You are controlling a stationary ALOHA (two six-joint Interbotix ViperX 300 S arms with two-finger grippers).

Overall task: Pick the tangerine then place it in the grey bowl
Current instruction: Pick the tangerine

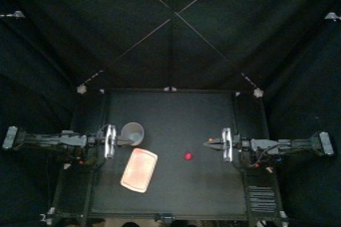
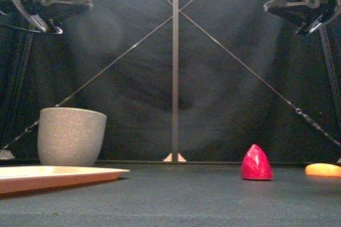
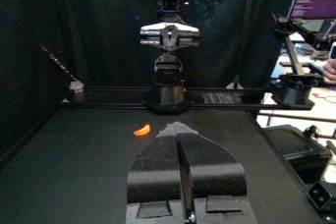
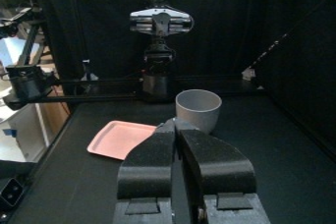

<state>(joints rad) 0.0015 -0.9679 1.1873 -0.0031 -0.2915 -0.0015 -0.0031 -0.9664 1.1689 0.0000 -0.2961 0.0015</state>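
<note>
The tangerine (image 2: 324, 170), a small orange toy, lies on the table at the right, beneath my right gripper (image 1: 224, 143). It also shows in the left wrist view as the tangerine (image 3: 141, 130), well beyond my left gripper (image 3: 184, 141). The tall grey speckled cup (image 2: 72, 135) stands upright at the left, close to my left gripper (image 1: 112, 141). From the right wrist, the cup (image 4: 198, 108) stands past my right gripper (image 4: 178, 128). Both grippers hover shut and hold nothing.
A flat pink tray (image 1: 140, 170) lies in front of the cup, toward the table's front edge. A small red pointed toy (image 2: 256, 162) stands near the table's middle, between the tray and the tangerine.
</note>
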